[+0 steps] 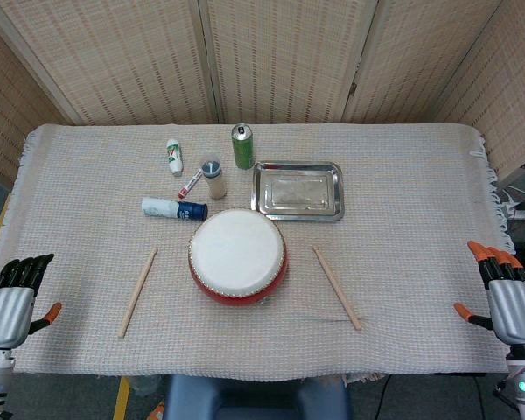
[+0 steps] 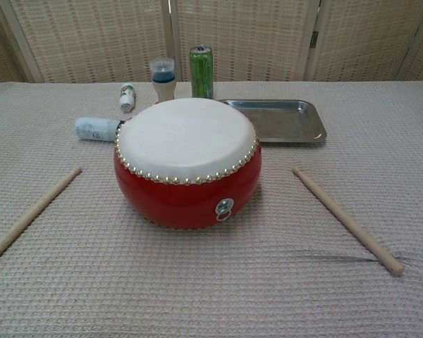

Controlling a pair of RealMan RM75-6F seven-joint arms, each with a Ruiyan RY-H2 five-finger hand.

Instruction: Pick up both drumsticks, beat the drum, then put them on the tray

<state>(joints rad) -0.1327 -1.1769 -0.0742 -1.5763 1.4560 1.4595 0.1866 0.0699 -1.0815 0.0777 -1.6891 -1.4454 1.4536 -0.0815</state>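
Left hand at the near left edge of the tabletop, fingers extended and apart, holding nothing; right hand at the near right edge, likewise spread and empty. Both hands appear in the head view only and lie well apart from the task objects. Two drumsticks, plain pale wood and slender: the left drumstick lies flat to the left of the drum, the right drumstick flat to its right, each angled so that its far end points toward the drum, neither touching it. One drum, near the middle of the tabletop: red rounded body, cream skin fixed by a row of brass studs, with a metal ring on the side facing the chest camera. One tray, rectangular, shiny metal, behind and to the right of the drum. Behind the drum, one green can upright, one small bottle upright, one white tube, one white-and-blue container on its side, one small red-and-white stick. Labels are too small to read.
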